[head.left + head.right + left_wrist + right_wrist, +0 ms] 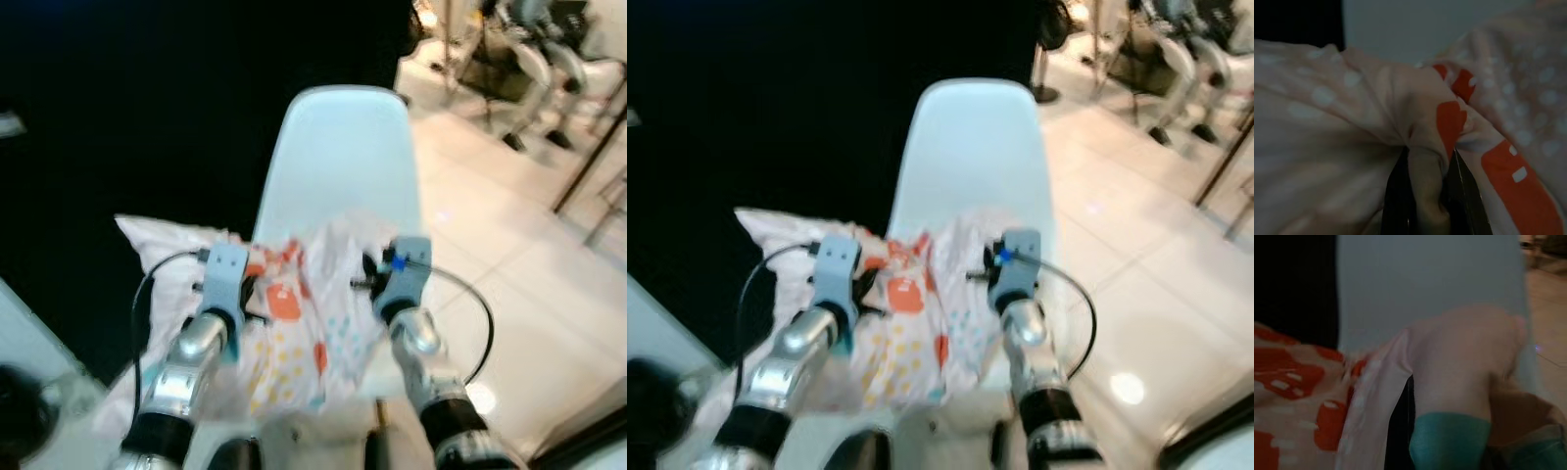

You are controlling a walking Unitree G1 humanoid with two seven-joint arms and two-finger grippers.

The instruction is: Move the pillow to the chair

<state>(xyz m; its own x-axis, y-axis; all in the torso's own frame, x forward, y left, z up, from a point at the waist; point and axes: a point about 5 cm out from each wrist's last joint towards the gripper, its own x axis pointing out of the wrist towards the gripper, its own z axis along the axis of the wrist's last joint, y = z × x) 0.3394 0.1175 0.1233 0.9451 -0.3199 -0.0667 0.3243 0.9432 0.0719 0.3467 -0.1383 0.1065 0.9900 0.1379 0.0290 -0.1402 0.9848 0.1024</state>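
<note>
pillow [294,313] pinched between left tool [1425,196], right tool [1415,431], over chair [343,147]

Pale pink soft fabric pillow [294,323], sprinkled with small white dots and pastel yellow and light blue spots, plus bold orange-red blocks bearing small white marks. Band of teal [1449,440] along one fabric edge in the right wrist view. Pale blue-white moulded plastic chair [343,157], plain, unpatterned. Deep black backdrop [127,108] behind and left of it. Cream glossy tiled floor [509,255], with bright glare patches and thin grey joints. Silver metal arms with light blue housings and black cables: left pincer [1425,196] with black fingers, right pincer [1004,264] marked by a vivid blue dot.
</note>
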